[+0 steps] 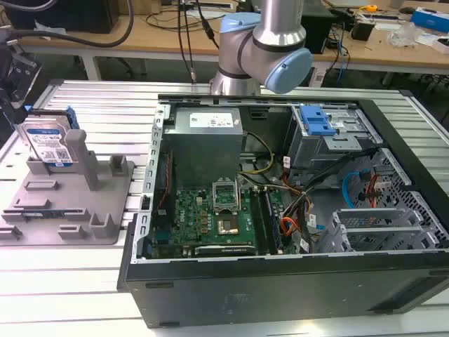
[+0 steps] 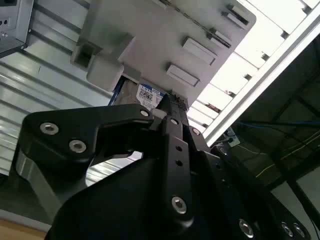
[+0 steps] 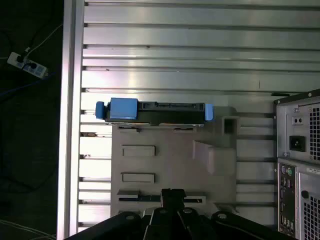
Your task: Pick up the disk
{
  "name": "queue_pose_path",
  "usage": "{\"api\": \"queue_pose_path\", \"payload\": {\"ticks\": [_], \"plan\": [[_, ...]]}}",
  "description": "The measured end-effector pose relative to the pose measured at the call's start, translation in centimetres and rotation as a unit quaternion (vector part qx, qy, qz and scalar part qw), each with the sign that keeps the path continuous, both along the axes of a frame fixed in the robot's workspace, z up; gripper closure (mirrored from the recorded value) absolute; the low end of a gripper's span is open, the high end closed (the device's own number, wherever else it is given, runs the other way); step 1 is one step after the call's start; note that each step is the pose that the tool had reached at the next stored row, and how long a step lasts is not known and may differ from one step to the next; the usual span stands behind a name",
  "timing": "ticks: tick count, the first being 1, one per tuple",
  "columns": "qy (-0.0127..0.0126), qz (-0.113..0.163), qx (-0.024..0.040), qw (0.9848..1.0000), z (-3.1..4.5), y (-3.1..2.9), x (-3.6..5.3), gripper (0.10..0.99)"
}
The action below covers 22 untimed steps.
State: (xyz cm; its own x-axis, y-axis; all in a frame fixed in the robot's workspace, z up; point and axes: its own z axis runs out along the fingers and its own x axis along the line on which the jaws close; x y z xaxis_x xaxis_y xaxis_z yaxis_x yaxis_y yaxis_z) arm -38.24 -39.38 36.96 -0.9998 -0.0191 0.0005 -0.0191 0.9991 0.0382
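- Disk [image 1: 48, 144] stands on edge in a slot at one side of the grey fixture [image 1: 84, 210], label facing the exterior camera.
- In the first wrist view it appears edge-on, with blue rails at both ends.
- End effector [image 3: 172, 196] is narrow, its fingertips together and gripping nothing. It is apart from the disk, with open air between them.
- Fixture lies on the ribbed metal surface [image 1: 91, 98], just beside the open computer case [image 1: 280, 295], on the exterior view's left.

Room lies open above the disk [image 1: 48, 144], but a grey post [image 1: 79, 153] stands just beside it
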Motion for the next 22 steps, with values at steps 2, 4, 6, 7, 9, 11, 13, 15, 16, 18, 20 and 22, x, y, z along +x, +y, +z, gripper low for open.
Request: {"api": "queue_pose_path", "payload": {"ticks": [2,4,6,7,9,11,13,15,16,18,20,22], "plan": [[0.0000,0.000,0.0000,1.0000,0.00,0.00,0.00,0.980],[0.0000,0.000,0.0000,1.0000,0.00,0.00,0.00,0.980],[0.0000,0.000,0.0000,1.0000,0.00,0.00,0.00,0.980],[0.0000,0.000,0.0000,1.0000,0.00,0.00,0.00,0.980],[0.0000,0.000,0.0000,1.0000,0.00,0.00,0.00,0.980],[0.0000,0.000,0.0000,1.0000,0.00,0.00,0.00,0.980],[0.0000,0.000,-0.0001,1.0000,0.00,0.00,0.00,0.980],[0.0000,0.000,-0.0001,1.0000,0.00,0.00,0.00,0.980],[-0.0001,0.008,-0.0001,1.0000,-0.01,0.00,0.00,0.980],[0.0000,0.053,-0.0001,0.9986,0.00,0.00,0.00,0.980],[0.0000,0.090,-0.0001,0.9959,0.00,0.00,0.00,0.980],[0.0000,0.111,-0.0001,0.9939,0.00,0.00,0.00,0.980]]}}
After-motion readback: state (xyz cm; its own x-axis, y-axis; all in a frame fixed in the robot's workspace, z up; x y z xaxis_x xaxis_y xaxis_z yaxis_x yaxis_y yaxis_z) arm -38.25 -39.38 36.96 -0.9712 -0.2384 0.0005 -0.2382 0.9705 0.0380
